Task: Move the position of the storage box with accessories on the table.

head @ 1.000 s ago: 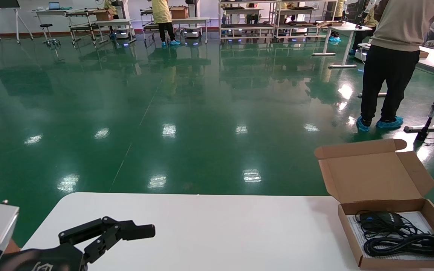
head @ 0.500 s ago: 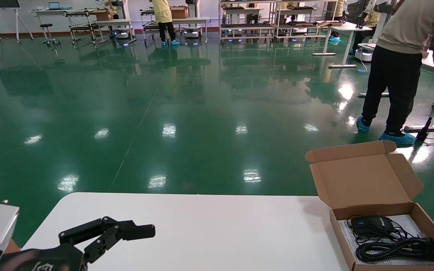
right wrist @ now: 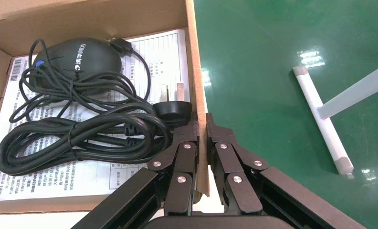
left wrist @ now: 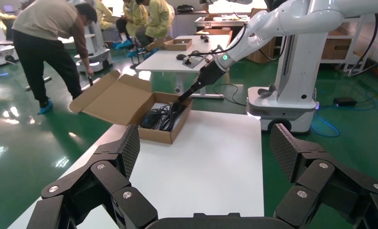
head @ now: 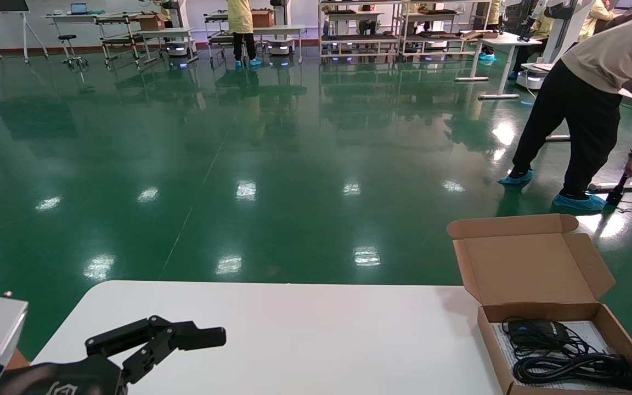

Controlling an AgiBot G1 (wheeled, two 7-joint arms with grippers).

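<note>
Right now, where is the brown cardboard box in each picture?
Head view: the shallow brown corrugated-cardboard storage box is at the lower right corner, lid open.
Left wrist view: upper middle, far across the white table.
Right wrist view: left half, wall pinched by the right end effector.
Shared landmark: the black coiled cable.

This is a large robotics lab or testing hall. A wide, glossy green floor [head: 272, 164] fills most of the frame, and at the top of the frame stand rows of white work tables [head: 500, 41], metal shelving racks [head: 360, 27] and wheeled carts [head: 121, 35]. Workers in yellow coats [head: 239, 19] and blue shoe covers [head: 576, 202] stand there, and another white robot [left wrist: 297, 71] is at the upper right of the left wrist view.
</note>
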